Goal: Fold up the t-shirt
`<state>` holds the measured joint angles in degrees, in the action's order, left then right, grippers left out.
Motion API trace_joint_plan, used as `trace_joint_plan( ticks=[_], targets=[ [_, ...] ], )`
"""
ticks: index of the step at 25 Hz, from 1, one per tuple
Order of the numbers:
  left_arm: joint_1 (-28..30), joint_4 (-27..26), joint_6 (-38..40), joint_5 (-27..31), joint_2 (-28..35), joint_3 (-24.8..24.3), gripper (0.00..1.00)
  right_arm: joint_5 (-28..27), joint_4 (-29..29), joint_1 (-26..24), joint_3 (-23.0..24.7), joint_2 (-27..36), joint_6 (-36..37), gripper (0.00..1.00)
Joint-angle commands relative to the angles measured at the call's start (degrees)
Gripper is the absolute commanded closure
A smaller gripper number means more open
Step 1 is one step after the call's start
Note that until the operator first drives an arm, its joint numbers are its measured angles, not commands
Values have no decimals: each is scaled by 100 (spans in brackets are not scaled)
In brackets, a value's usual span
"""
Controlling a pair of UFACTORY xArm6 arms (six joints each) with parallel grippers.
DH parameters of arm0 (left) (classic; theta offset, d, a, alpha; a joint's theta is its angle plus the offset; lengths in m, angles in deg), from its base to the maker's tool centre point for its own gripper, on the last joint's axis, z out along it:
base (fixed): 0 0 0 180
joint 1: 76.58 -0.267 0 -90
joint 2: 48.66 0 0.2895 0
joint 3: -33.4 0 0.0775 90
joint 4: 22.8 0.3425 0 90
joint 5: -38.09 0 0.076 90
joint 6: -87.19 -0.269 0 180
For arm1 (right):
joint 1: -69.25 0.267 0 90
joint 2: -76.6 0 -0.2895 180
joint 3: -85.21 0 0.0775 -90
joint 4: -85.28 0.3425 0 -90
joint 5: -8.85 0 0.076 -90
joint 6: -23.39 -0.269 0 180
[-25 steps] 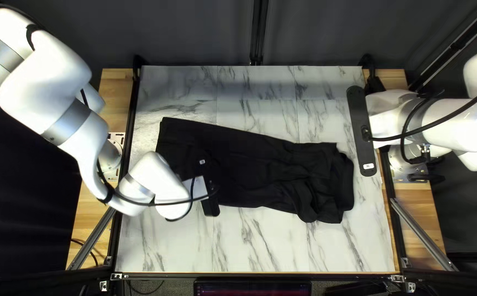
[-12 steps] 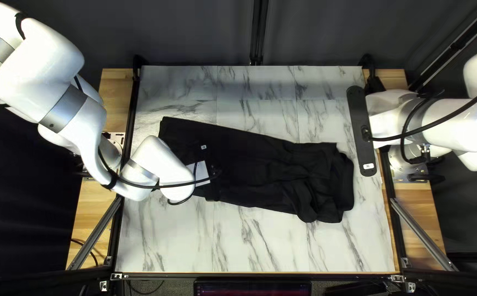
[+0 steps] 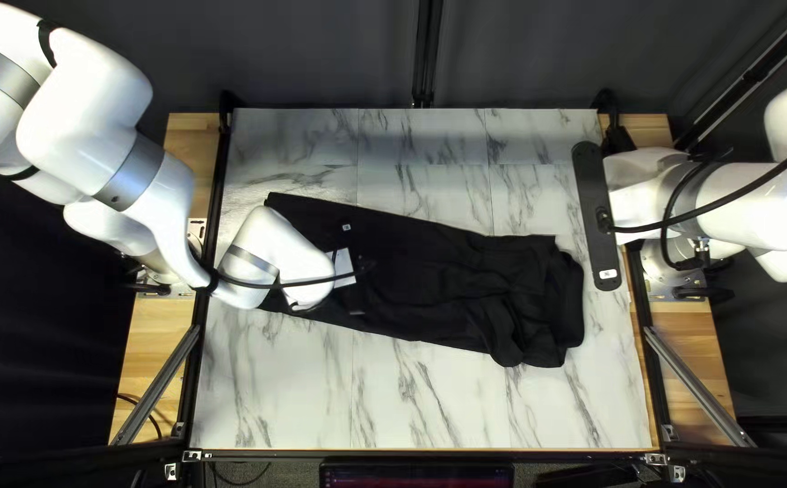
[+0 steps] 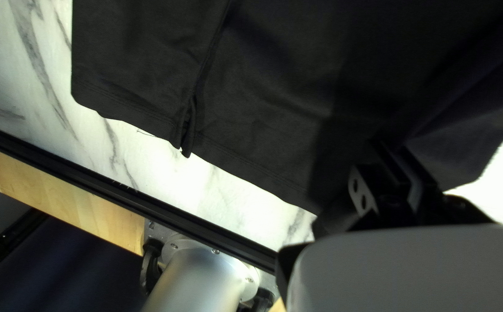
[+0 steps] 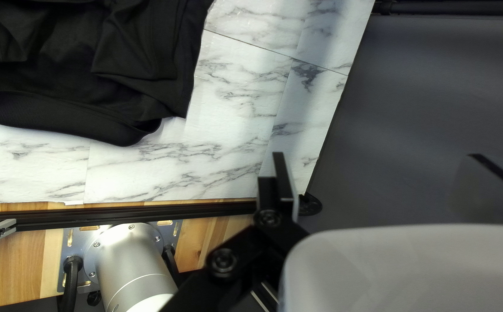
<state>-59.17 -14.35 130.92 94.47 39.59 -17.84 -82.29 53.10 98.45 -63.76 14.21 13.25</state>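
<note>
The left gripper [image 3: 357, 271] has shifted inward from the near edge of the rumpled black T-shirt [image 3: 452, 280], which lies beneath its pressed-together fingers, beside the spread right gripper [image 3: 596, 217].

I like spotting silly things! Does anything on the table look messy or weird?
Yes, a bit: the black t-shirt is bunched and wrinkled at the end nearer my right arm. That looks odd because the rest lies flatter. I see no spill or rip.

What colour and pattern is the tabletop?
The tabletop is white with grey marble-like veining; it shows best in the right wrist view.
</note>
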Motion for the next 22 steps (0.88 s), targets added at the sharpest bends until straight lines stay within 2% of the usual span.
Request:
trace_joint_plan(
  ticks=[1, 4, 7, 8, 15, 22],
  targets=[
    [-141, 2, -48, -97, -33, -43, 79, 0, 0, 0, 0, 0, 0, 0],
    [-214, -5, -128, -122, -118, 35, 80, 0, 0, 0, 0, 0, 0, 0],
    [-199, -14, -171, -5, -94, 146, 85, 0, 0, 0, 0, 0, 0, 0],
    [-174, -15, -177, 83, -56, 195, 93, 0, 0, 0, 0, 0, 0, 0],
    [-257, 146, -219, 224, 85, 224, 99, 0, 0, 0, 0, 0, 0, 0],
    [-434, 246, -184, 114, 176, 4, 98, 0, 0, 0, 0, 0, 0, 0]
  ],
)
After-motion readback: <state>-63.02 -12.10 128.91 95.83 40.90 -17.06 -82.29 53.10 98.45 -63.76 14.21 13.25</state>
